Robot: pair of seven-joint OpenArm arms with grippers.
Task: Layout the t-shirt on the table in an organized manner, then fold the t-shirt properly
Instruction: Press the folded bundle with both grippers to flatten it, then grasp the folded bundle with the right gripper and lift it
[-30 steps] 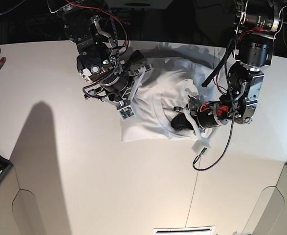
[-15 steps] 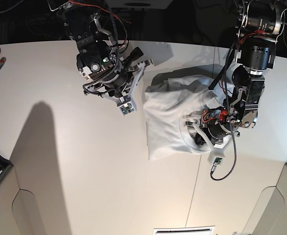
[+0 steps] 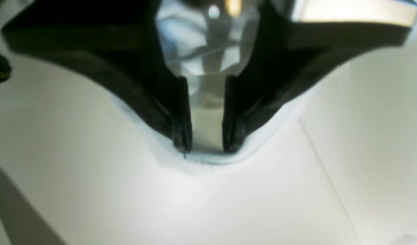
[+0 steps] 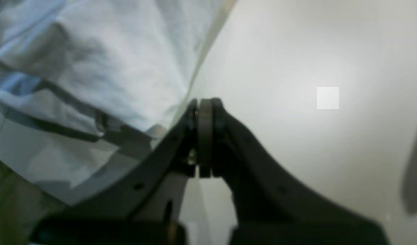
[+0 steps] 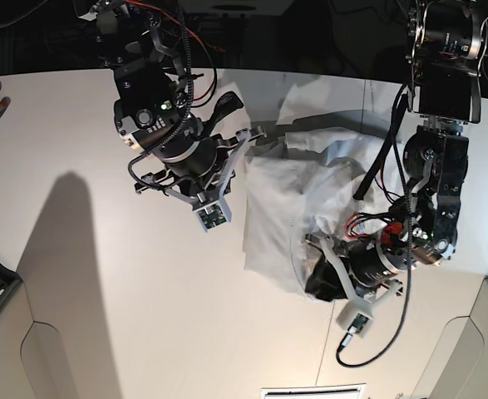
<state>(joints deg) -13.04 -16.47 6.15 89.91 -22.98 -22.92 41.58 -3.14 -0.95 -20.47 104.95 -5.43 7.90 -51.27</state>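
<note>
While the t-shirt [image 5: 289, 199] lies bunched and creased on the table [image 5: 102, 274], neither spread nor folded, most of the work remains. The left gripper [image 3: 206, 149] has its jaws parted, raised above the table. The right gripper [image 4: 203, 105] is closed and empty beside the hem. Since the earlier frame the heap has dragged toward the near edge.

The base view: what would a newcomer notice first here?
First, the t-shirt, a crumpled white heap on the far right part of the table, between the two arms. Next, the left tool, raised above the heap's near edge, its jaws slightly apart with cloth between them. The right tool is shut at the heap's far left corner.
</note>
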